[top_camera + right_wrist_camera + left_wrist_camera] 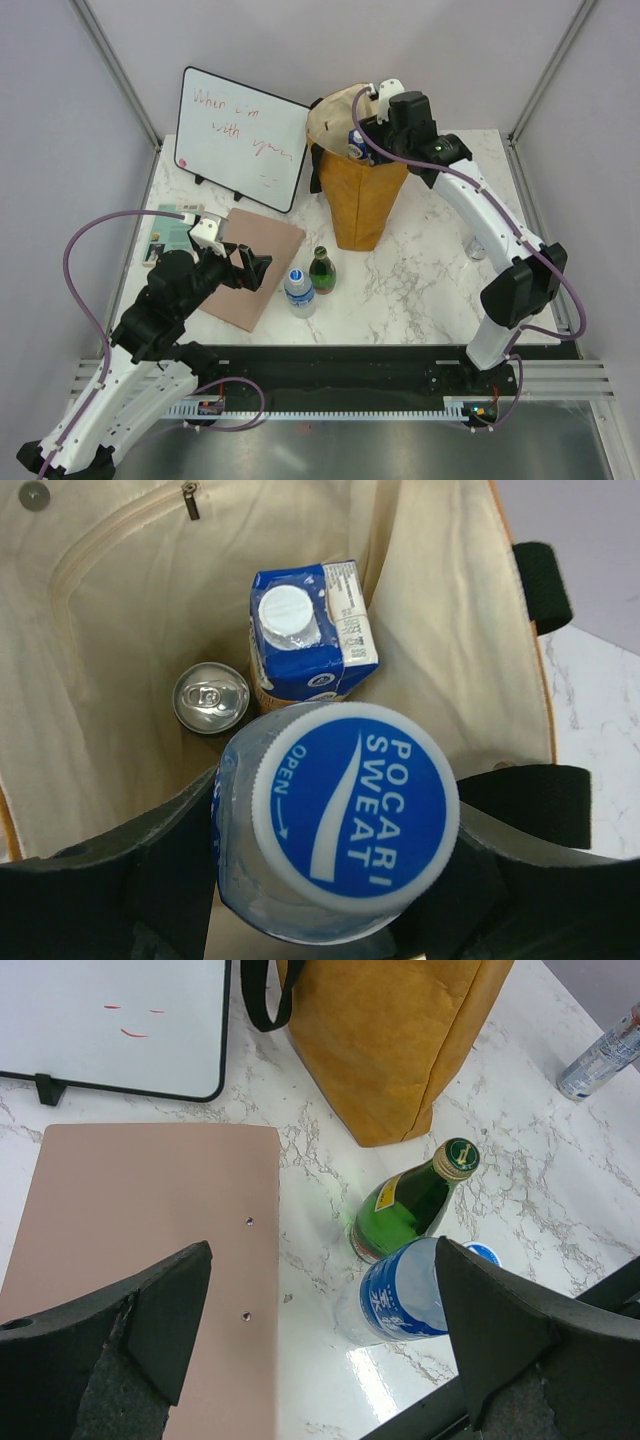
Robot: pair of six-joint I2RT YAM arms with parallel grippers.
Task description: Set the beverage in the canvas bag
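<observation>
Marble table point(420, 290): R end effector point(335, 900) pinching Pocari bottle point(350, 805) over canvas bag point(365, 200); L end effector point(320, 1340) spread.

Carton point(312, 620) and can point(210, 697) inside canvas bag point(100, 630), bare room beside can

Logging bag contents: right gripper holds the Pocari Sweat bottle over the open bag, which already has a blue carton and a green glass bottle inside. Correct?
One error: next to the blue carton in the bag is a can, not a green glass bottle, per the right wrist view. The right gripper does hold the Pocari Sweat bottle over the open bag.
</observation>
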